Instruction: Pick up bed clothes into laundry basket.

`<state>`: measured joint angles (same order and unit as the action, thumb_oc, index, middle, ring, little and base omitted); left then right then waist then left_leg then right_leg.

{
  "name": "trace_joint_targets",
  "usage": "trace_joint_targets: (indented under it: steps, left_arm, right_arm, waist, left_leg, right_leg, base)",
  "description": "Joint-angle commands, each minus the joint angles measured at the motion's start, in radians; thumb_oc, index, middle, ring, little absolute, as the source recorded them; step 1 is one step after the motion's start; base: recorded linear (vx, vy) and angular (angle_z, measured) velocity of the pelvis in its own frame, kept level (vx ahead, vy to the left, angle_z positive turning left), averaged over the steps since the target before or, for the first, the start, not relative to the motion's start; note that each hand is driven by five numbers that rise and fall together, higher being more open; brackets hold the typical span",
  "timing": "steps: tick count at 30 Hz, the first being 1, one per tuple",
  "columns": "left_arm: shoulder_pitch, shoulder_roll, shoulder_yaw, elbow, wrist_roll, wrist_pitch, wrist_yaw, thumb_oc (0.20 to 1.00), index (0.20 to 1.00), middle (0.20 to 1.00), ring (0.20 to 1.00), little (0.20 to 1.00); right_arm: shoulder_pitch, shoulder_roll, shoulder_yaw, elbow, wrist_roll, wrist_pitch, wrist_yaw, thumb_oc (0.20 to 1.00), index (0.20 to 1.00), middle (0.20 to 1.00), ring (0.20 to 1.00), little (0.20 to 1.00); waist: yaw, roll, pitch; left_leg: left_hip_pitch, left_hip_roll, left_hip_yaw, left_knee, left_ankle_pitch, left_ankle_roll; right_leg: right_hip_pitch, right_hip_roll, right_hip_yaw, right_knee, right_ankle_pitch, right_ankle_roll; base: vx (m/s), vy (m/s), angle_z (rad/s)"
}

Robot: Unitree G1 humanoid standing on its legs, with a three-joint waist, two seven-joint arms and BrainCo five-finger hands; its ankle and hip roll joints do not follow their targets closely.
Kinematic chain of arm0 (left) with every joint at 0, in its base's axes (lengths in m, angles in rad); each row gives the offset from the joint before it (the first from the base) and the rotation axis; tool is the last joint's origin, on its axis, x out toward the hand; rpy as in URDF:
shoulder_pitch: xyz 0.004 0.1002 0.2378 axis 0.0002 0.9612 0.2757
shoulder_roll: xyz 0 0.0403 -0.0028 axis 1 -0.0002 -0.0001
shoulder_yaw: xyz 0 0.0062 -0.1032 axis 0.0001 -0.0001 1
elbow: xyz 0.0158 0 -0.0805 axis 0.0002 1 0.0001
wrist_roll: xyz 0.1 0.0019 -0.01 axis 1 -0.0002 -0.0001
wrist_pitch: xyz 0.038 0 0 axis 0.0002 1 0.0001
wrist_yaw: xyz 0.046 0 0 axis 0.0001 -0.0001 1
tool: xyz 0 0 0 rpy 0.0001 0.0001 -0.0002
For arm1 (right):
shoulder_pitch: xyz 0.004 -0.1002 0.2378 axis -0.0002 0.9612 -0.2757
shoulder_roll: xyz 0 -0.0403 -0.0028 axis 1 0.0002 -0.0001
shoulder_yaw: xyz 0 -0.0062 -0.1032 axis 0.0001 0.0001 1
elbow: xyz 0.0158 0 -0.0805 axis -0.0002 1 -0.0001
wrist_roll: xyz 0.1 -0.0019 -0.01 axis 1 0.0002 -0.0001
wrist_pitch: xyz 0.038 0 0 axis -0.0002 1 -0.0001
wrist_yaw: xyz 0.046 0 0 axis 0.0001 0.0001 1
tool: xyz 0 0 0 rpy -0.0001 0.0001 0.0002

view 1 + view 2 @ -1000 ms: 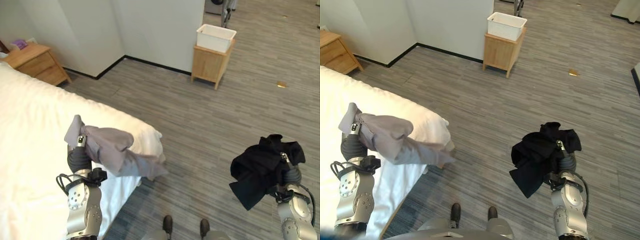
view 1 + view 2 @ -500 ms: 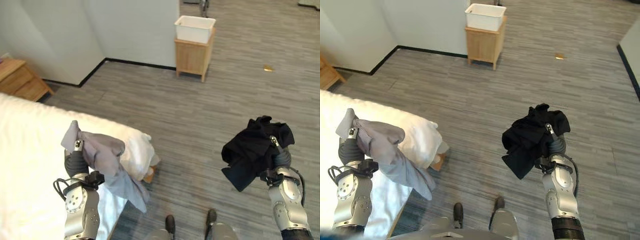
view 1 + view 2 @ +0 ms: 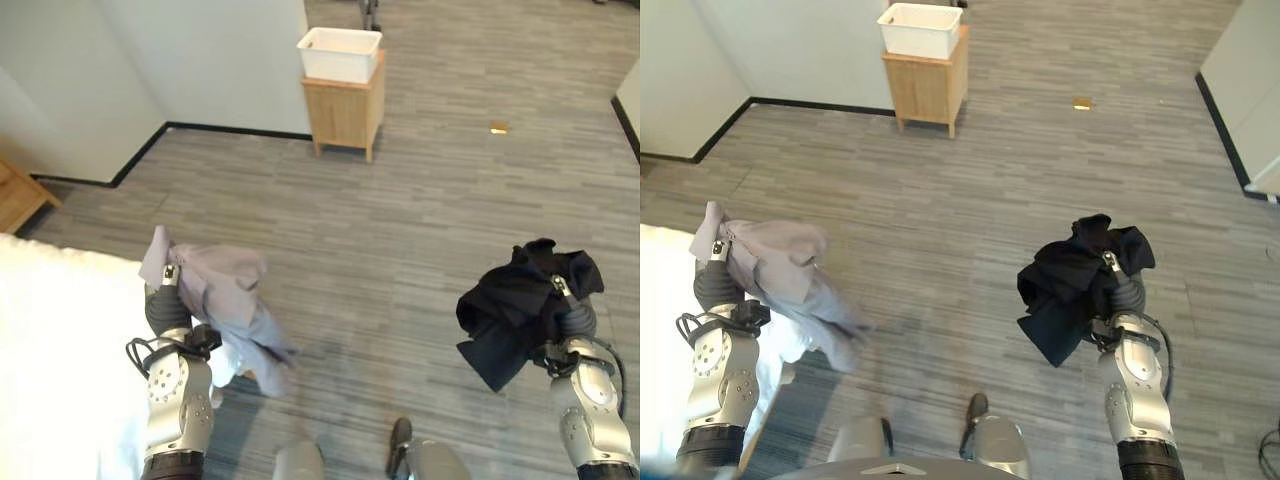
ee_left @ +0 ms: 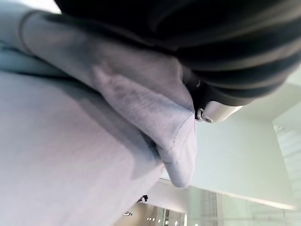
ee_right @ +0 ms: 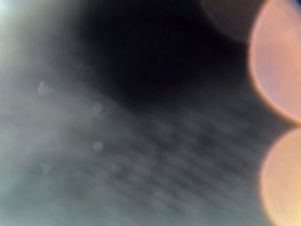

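In the left eye view, a grey garment [image 3: 222, 292] is grasped by the left hand [image 3: 166, 300] at lower left; the white basket [image 3: 339, 54] waits at the top. In the right eye view, a black garment [image 3: 1077, 283] is clutched by the right hand [image 3: 1124, 292] at lower right. In the left wrist view, grey cloth is held. Both pieces are lifted; delivery remains.

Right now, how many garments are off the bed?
2: a grey garment draped over the left hand, and a black garment bunched over the right hand. Others may be hidden.

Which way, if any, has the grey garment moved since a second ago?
Yes. The grey garment has swung off the bed's corner, where its tail lay, and now hangs beside it over the floor.
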<state>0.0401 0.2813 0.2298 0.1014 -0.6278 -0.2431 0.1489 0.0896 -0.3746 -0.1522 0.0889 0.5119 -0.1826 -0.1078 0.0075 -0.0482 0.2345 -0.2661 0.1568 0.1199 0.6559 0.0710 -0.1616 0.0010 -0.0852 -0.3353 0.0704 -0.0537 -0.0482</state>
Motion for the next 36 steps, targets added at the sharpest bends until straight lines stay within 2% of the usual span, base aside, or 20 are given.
trace_joint_targets:
  steps: [1,6,11,13,14,15,16,18,19,20,22,24,25,26,30,32,33,34,35,36]
  left_arm:
    - [-0.009,0.056,0.052,-0.068,-0.033,-0.073,-0.008,0.2,0.2,0.2,0.2,0.2]
    - [0.074,0.042,0.076,-0.074,0.005,-0.071,-0.007,0.2,0.2,0.2,0.2,0.2]
    - [0.112,0.045,0.103,-0.111,0.039,-0.066,-0.008,0.2,0.2,0.2,0.2,0.2]
    - [0.114,0.041,0.092,-0.12,0.074,-0.054,-0.015,0.2,0.2,0.2,0.2,0.2]
    - [0.085,0.057,0.064,-0.14,0.076,-0.043,-0.022,0.2,0.2,0.2,0.2,0.2]
    - [0.084,0.057,0.064,-0.14,0.076,-0.043,-0.022,0.2,0.2,0.2,0.2,0.2]
    - [0.069,0.064,0.052,-0.161,0.08,-0.039,-0.022,0.2,0.2,0.2,0.2,0.2]
    - [0.056,0.085,0.025,-0.161,0.108,-0.034,-0.027,0.2,0.2,0.2,0.2,0.2]
    - [0.016,0.097,-0.006,-0.155,0.104,-0.034,-0.035,0.2,0.2,0.2,0.2,0.2]
    - [0.014,0.097,-0.006,-0.154,0.103,-0.034,-0.035,0.2,0.2,0.2,0.2,0.2]
    - [-0.017,0.106,-0.031,-0.152,0.089,-0.035,-0.046,0.2,0.2,0.2,0.2,0.2]
    - [-0.037,0.102,-0.063,-0.136,0.081,-0.03,-0.058,0.2,0.2,0.2,0.2,0.2]
    - [-0.037,0.103,-0.064,-0.135,0.081,-0.03,-0.058,0.2,0.2,0.2,0.2,0.2]
    - [-0.052,0.102,-0.079,-0.12,0.09,-0.026,-0.07,0.2,0.2,0.2,0.2,0.2]
    - [-0.047,0.095,-0.1,-0.12,0.112,-0.021,-0.095,0.2,0.2,0.2,0.2,0.2]
    - [-0.037,0.078,-0.105,-0.114,0.105,-0.022,-0.11,0.2,0.2,0.2,0.2,0.2]
    - [-0.031,0.057,-0.115,-0.1,0.099,-0.019,-0.106,0.2,0.2,0.2,0.2,0.2]
    - [-0.032,0.052,-0.115,-0.098,0.079,-0.019,-0.102,0.2,0.2,0.2,0.2,0.2]
    - [-0.033,0.052,-0.115,-0.098,0.078,-0.019,-0.102,0.2,0.2,0.2,0.2,0.2]
    - [-0.036,0.042,-0.113,-0.1,0.038,-0.018,-0.101,0.2,0.2,0.2,0.2,0.2]
  right_arm:
    - [-0.061,-0.046,-0.012,-0.086,0.02,-0.061,0.001,0.2,0.2,0.2,0.2,0.2]
    - [-0.083,-0.063,0.038,-0.053,-0.013,-0.054,0.014,0.2,0.2,0.2,0.2,0.2]
    - [-0.107,-0.04,0.086,-0.086,-0.029,-0.027,0.05,0.2,0.2,0.2,0.2,0.2]
    - [-0.102,-0.029,0.09,-0.094,-0.063,-0.023,0.054,0.2,0.2,0.2,0.2,0.2]
    - [-0.097,-0.013,0.095,-0.097,-0.051,-0.021,0.049,0.2,0.2,0.2,0.2,0.2]
    - [-0.098,-0.013,0.094,-0.098,-0.051,-0.02,0.049,0.2,0.2,0.2,0.2,0.2]
    - [-0.105,-0.001,0.101,-0.095,-0.057,-0.023,0.056,0.2,0.2,0.2,0.2,0.2]
    - [-0.096,0.0,0.109,-0.09,-0.085,-0.016,0.049,0.2,0.2,0.2,0.2,0.2]
    - [-0.083,0.009,0.103,-0.088,-0.063,-0.017,0.06,0.2,0.2,0.2,0.2,0.2]
    - [-0.084,0.009,0.103,-0.087,-0.063,-0.017,0.06,0.2,0.2,0.2,0.2,0.2]
    - [-0.076,0.011,0.1,-0.087,-0.054,-0.018,0.062,0.2,0.2,0.2,0.2,0.2]
    - [-0.059,0.019,0.083,-0.078,-0.043,-0.022,0.056,0.2,0.2,0.2,0.2,0.2]
    - [-0.059,0.019,0.083,-0.078,-0.043,-0.022,0.056,0.2,0.2,0.2,0.2,0.2]
    - [-0.042,0.019,0.071,-0.077,-0.049,-0.021,0.06,0.2,0.2,0.2,0.2,0.2]
    - [-0.02,0.014,0.049,-0.072,-0.069,-0.017,0.062,0.2,0.2,0.2,0.2,0.2]
    - [-0.022,0.017,0.055,-0.056,-0.055,-0.023,0.068,0.2,0.2,0.2,0.2,0.2]
    - [-0.029,0.011,0.064,-0.025,-0.03,-0.033,0.066,0.2,0.2,0.2,0.2,0.2]
    - [-0.031,0.002,0.062,-0.034,-0.013,-0.031,0.068,0.2,0.2,0.2,0.2,0.2]
    - [-0.032,0.002,0.061,-0.034,-0.012,-0.031,0.069,0.2,0.2,0.2,0.2,0.2]
    - [-0.032,-0.007,0.059,-0.04,0.022,-0.039,0.072,0.2,0.2,0.2,0.2,0.2]
  waist:
    - [0.045,-0.004,0.005]
    - [0.131,0.056,-0.032]
    - [0.161,0.049,-0.09]
    - [0.164,0.016,-0.119]
    - [0.149,0.01,-0.103]
    - [0.153,0.011,-0.105]
    - [0.138,0.026,-0.087]
    - [0.086,0.053,-0.057]
    - [0.031,0.07,-0.044]
    - [0.03,0.072,-0.045]
    - [-0.01,0.072,-0.034]
    - [-0.058,0.054,-0.036]
    - [-0.059,0.055,-0.035]
    - [-0.085,0.036,-0.051]
    - [-0.112,0.041,-0.075]
    - [-0.112,0.05,-0.096]
    - [-0.112,0.064,-0.105]
    - [-0.108,0.054,-0.1]
    - [-0.111,0.05,-0.103]
    - [-0.094,0.034,-0.089]
  left_leg:
    - [0.021,-0.036,0.05,-0.131,-0.007,0.04]
    - [-0.034,-0.049,-0.003,-0.674,0.146,0.014]
    - [0.007,-0.065,0.053,-0.657,0.17,0.034]
    - [0.018,-0.128,0.07,-0.6,0.113,0.091]
    - [0.075,-0.181,0.078,-0.569,0.032,0.168]
    - [0.071,-0.18,0.083,-0.57,0.034,0.171]
    - [0.13,-0.197,0.092,-0.579,0.006,0.205]
    - [0.213,-0.203,0.053,-0.615,-0.026,0.231]
    - [0.299,-0.207,-0.002,-0.653,-0.053,0.241]
    - [0.297,-0.205,-0.003,-0.654,-0.051,0.24]
    - [0.37,-0.208,-0.042,-0.675,-0.084,0.226]
    - [0.475,-0.209,-0.099,-0.699,-0.159,0.192]
    - [0.475,-0.207,-0.101,-0.699,-0.157,0.191]
    - [0.543,-0.208,-0.144,-0.715,-0.187,0.17]
    - [0.623,-0.171,-0.173,-0.698,-0.214,0.139]
    - [0.619,-0.151,-0.173,-0.6,-0.184,0.111]
    - [0.548,-0.112,-0.151,-0.293,0.005,0.038]
    - [0.465,-0.1,-0.122,-0.109,0.095,0.006]
    - [0.456,-0.105,-0.126,-0.104,0.097,0.006]
    - [0.356,-0.099,-0.097,0.064,0.159,-0.01]
  right_leg:
    - [0.125,-0.012,0.013,-0.136,0.021,0.107]
    - [0.26,-0.002,0.036,-0.158,-0.062,0.15]
    - [0.349,-0.065,0.059,-0.141,-0.082,0.19]
    - [0.335,-0.162,0.052,-0.001,0.021,0.223]
    - [0.234,-0.244,0.078,0.36,0.238,0.214]
    - [0.224,-0.245,0.085,0.366,0.238,0.214]
    - [0.143,-0.286,0.09,0.508,0.328,0.214]
    - [-0.006,-0.235,0.136,0.664,0.258,0.202]
    - [-0.166,-0.148,0.171,0.71,0.141,0.176]
    - [-0.167,-0.146,0.168,0.708,0.143,0.173]
    - [-0.24,-0.111,0.151,0.568,0.109,0.164]
    - [-0.279,-0.058,0.17,0.211,0.12,0.189]
    - [-0.272,-0.055,0.167,0.196,0.13,0.188]
    - [-0.286,-0.012,0.197,-0.031,0.169,0.218]
    - [-0.287,-0.015,0.106,-0.111,0.226,0.237]
    - [-0.248,-0.02,0.086,-0.08,0.236,0.212]
    - [-0.186,0.011,0.086,-0.044,0.202,0.167]
    - [-0.146,0.009,0.074,-0.041,0.175,0.139]
    - [-0.15,0.004,0.072,-0.042,0.177,0.138]
    - [-0.087,0.01,0.071,-0.058,0.146,0.105]
  base:
    - [0.6,0.037,0.03]
    - [0.53,0.071,-0.18]
    - [0.63,0.126,-0.24]
    - [0.57,0.282,-0.43]
    - [0.55,0.333,-0.11]
    - [0.55,0.416,-0.09]
    - [0.35,0.274,0.09]
    - [0.62,0.236,0.41]
    - [0.57,0.066,0.41]
    - [0.82,-0.057,0.48]
    - [0.66,-0.137,0.66]
    - [0.7,-0.2,0.8]
    - [0.74,-0.231,0.49]
    - [0.52,-0.162,0.39]
    - [0.75,-0.251,0.78]
    - [0.64,-0.248,0.62]
    - [0.61,-0.344,0.2]
    - [0.6,-0.345,0.04]
    - [0.35,-0.301,-0.26]
    - [0.58,-0.492,-0.19]
